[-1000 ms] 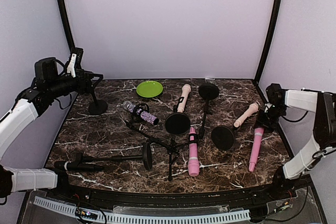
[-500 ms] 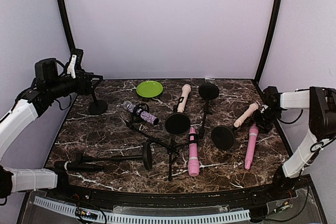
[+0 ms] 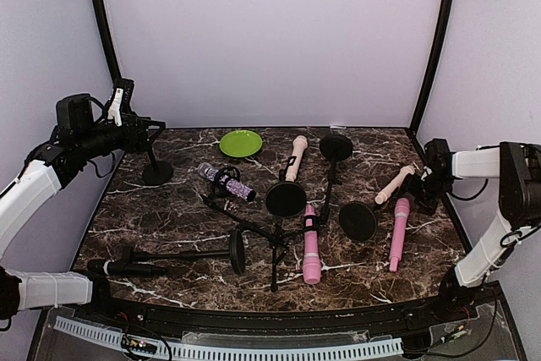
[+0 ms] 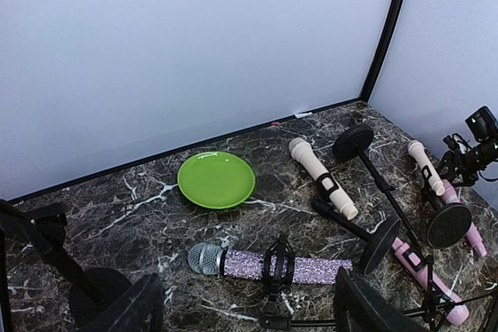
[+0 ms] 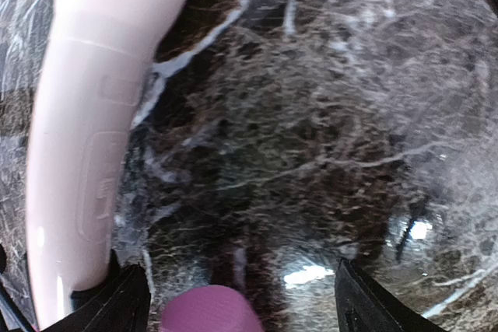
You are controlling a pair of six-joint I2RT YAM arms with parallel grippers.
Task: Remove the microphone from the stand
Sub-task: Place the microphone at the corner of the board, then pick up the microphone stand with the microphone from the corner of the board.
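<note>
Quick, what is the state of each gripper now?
Left gripper: open, holding nothing.
Right gripper: open, around the end of the pink microphone, not gripping.

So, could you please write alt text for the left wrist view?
A glittery purple microphone lies held in a black stand clip on the dark marble table, a round green plate behind it. A cream microphone and black round-based stands are to its right.
</note>
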